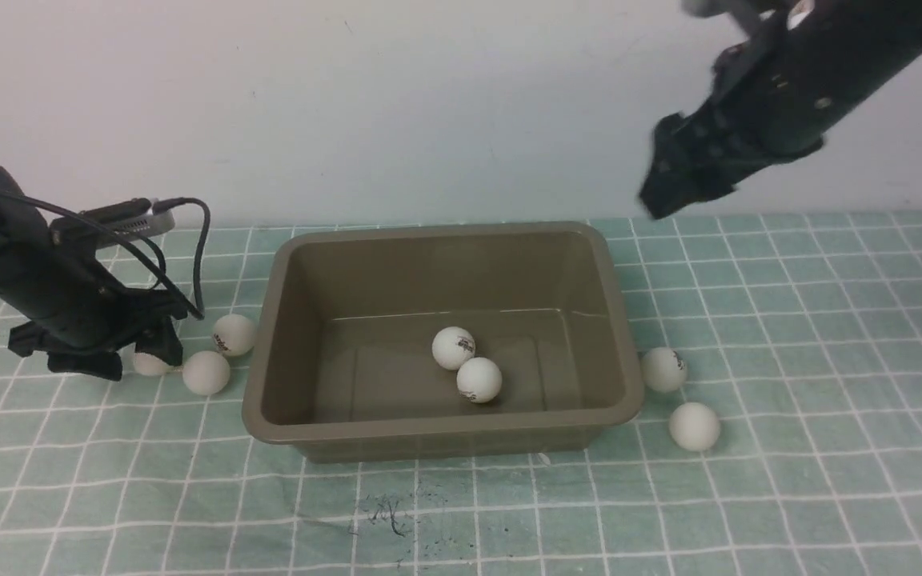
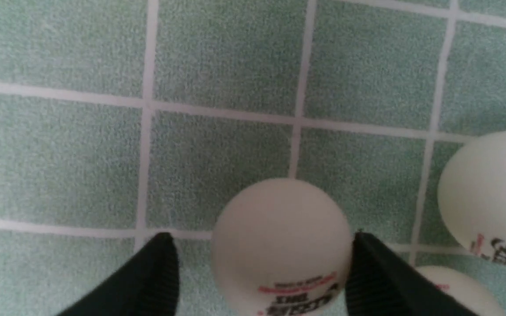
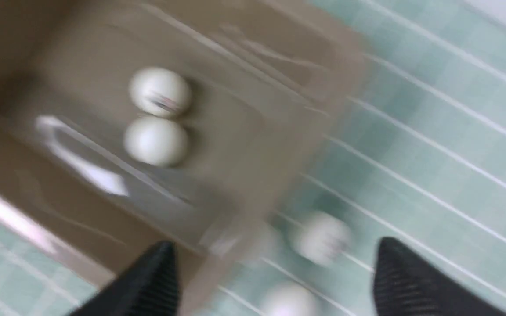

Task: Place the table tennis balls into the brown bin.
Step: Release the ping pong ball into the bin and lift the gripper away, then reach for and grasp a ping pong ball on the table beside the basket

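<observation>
Balls (image 1: 454, 348): two touching in bin (image 1: 437, 432) at frame centre, three left of it, two right. Left gripper (image 2: 259, 239), low at centre left, jaws apart astride one of them, not clamped. Right gripper (image 3: 277, 243), upper right, jaws wide, empty.

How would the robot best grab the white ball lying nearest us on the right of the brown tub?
Grip the ball across its widest middle, coming straight down from above. It is round, so any two opposite sides would serve, and it lies on the checked cloth apart from the other ball and the brown bin, which leaves room for a finger on each side.
</observation>
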